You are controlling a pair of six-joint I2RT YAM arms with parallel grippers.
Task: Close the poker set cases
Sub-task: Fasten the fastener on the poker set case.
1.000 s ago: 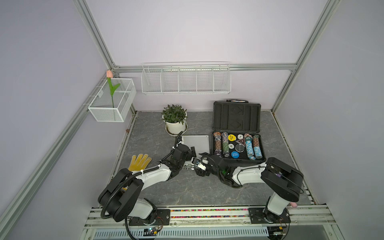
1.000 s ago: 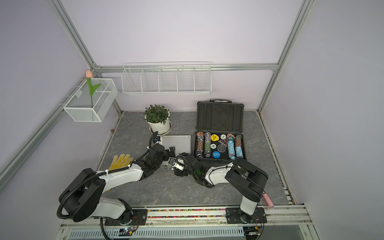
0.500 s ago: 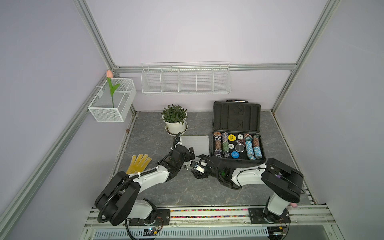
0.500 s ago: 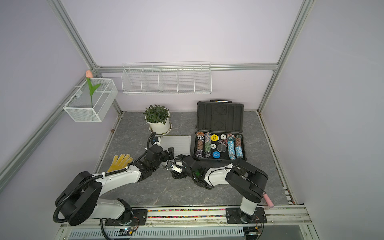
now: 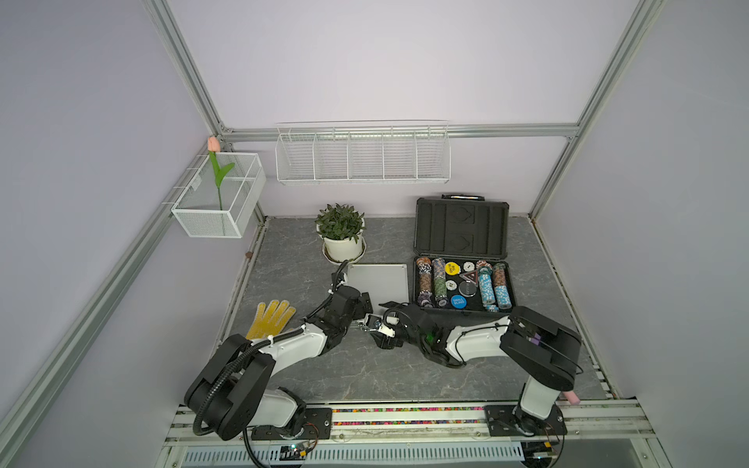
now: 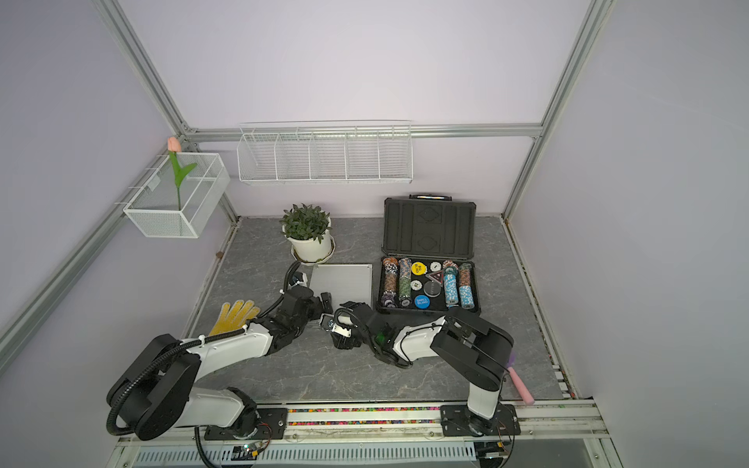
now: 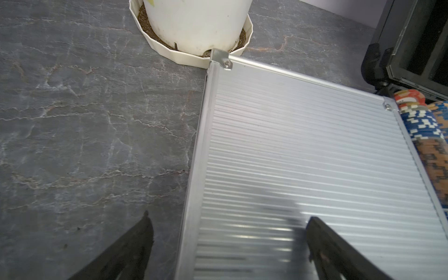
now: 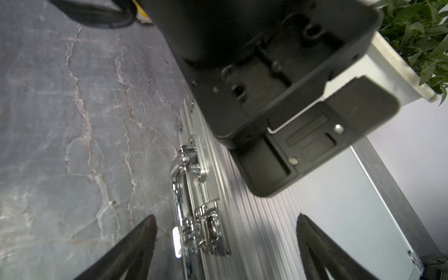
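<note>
The small ribbed silver case [image 5: 377,283] lies flat with its lid down, left of the larger dark case [image 5: 462,298]. The dark case stands open, its lid [image 5: 461,229] upright and chip rows showing in its base. My left gripper [image 5: 367,304] is open and straddles the silver case's front left corner [image 7: 194,218]. My right gripper [image 5: 381,324] is open too, facing the case's front edge from the side. A chrome latch [image 8: 206,230] and chrome handle [image 8: 178,186] lie between its fingertips [image 8: 148,225]. Neither gripper holds anything.
A potted plant [image 5: 340,227] in a white saucer touches the silver case's far corner. A yellow glove [image 5: 273,318] lies at the left, a pink object [image 5: 569,399] at the front right. White wire baskets [image 5: 362,156] hang on the back wall and the left wall [image 5: 219,198].
Both arms have shifted only slightly along the silver case's front edge. The right jaws have widened a touch.
</note>
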